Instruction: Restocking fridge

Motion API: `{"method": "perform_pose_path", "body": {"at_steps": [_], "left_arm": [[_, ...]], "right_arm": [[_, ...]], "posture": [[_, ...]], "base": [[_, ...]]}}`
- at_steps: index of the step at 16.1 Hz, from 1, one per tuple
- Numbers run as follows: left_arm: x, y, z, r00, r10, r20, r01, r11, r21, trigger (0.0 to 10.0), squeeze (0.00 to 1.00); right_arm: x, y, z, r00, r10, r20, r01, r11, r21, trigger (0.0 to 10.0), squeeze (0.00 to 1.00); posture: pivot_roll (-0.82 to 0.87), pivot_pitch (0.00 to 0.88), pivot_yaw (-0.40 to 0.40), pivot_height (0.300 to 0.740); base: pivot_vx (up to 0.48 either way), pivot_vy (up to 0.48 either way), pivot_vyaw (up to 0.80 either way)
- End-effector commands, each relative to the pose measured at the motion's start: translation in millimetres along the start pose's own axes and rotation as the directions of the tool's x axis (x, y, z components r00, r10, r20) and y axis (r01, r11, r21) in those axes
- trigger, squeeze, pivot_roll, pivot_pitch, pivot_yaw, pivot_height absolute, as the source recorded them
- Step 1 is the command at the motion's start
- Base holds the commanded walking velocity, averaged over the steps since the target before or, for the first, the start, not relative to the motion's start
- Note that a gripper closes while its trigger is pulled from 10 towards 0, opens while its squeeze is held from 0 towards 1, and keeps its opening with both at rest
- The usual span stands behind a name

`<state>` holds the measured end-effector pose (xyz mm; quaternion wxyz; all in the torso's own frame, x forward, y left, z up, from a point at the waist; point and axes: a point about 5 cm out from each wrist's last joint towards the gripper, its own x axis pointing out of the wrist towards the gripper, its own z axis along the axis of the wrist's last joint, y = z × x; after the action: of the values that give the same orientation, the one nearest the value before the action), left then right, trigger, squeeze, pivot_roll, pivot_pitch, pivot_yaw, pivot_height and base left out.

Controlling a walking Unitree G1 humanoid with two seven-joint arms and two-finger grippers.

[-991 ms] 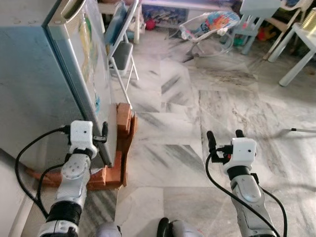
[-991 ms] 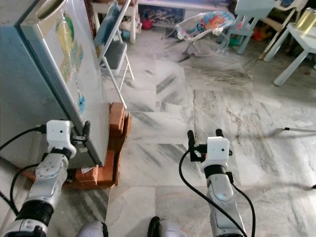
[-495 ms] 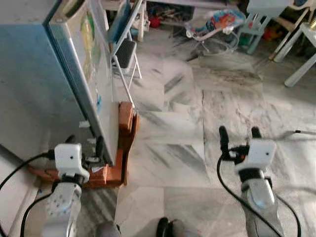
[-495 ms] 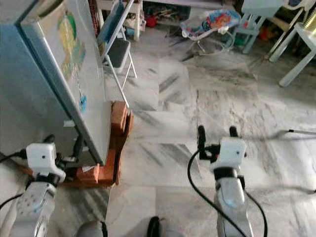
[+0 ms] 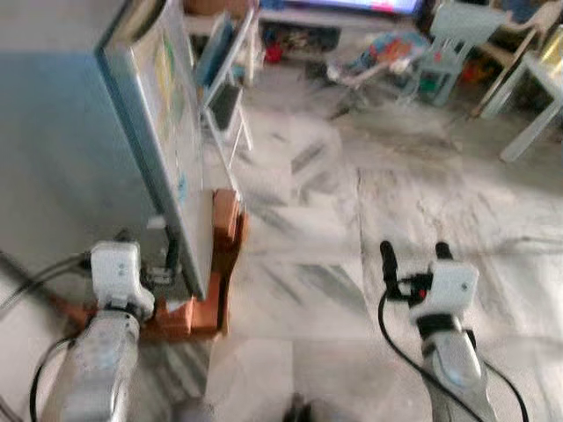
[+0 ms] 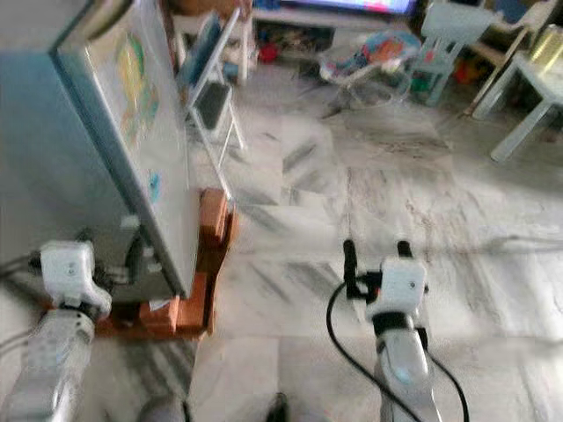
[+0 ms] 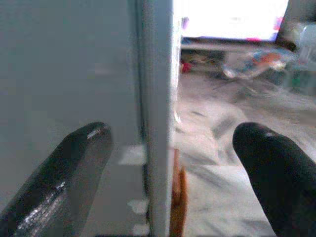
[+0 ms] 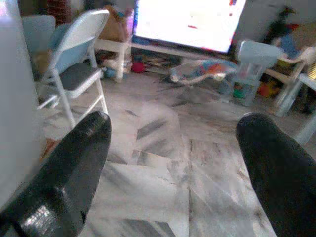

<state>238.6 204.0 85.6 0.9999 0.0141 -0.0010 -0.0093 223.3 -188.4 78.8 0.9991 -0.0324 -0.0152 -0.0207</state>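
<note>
The fridge (image 5: 79, 149) stands at the left side of the scene, grey-blue, and its door (image 5: 163, 132) with coloured stickers is closed or almost closed; I cannot tell which. The fridge rests on a low base of red bricks (image 5: 215, 264) on the marble floor (image 5: 334, 229).

The left pincer (image 5: 149, 264) is beside the fridge, just at the edge of the door. In the left wrist view the two black fingers (image 7: 74, 173) are wide apart and the front edge of the door (image 7: 158, 113) stands between them. The fingers do not press on it.

The right pincer (image 5: 412, 255) hovers over the bare floor, well apart from the fridge, and its fingers (image 8: 69, 168) are also spread wide and hold nothing.

Behind the fridge there is a folding chair (image 5: 224, 79). Further back lie a baby bouncer (image 5: 387, 57) and a pale blue chair (image 5: 453, 35), and a white table (image 5: 537, 97) is at the right edge. The head views are a little blurred.
</note>
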Motion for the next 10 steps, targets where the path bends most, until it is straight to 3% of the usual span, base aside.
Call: {"method": "perform_pose_path", "body": {"at_steps": [1,3,8,10], "left_arm": [[-3.1,-2.8,-4.3,1.0,-0.011,-0.025,0.01,1.0,-0.006,10.0,0.0],[-2.6,-5.4,-4.9,0.999,-0.015,-0.028,0.014,1.0,-0.014,10.0,0.0],[-2.5,-10.5,-8.9,0.999,-0.034,-0.04,0.033,0.999,-0.021,10.0,0.0],[-0.9,-16.5,-8.8,0.998,-0.06,-0.036,0.059,0.997,-0.041,10.0,0.0]], "right_arm": [[1.1,-0.2,4.9,1.0,0.004,0.018,-0.004,1.0,-0.004,10.0,0.0],[2.7,-0.6,5.2,1.0,0.005,0.017,-0.005,1.0,-0.004,10.0,0.0],[5.6,2.6,2.3,0.999,0.034,0.002,-0.034,0.999,-0.022,10.0,0.0],[7.7,2.3,2.9,0.999,0.035,0.003,-0.034,0.999,-0.026,10.0,0.0]], "posture": [[0.07,0.073,-0.079,0.74],[0.07,0.075,-0.08,0.74],[0.07,0.078,-0.09,0.74],[0.07,0.079,-0.091,0.74]], "base": [[0.266,0.0,0.41],[0.272,0.0,0.0],[0.0,0.0,0.0],[0.313,0.0,0.29]]}}
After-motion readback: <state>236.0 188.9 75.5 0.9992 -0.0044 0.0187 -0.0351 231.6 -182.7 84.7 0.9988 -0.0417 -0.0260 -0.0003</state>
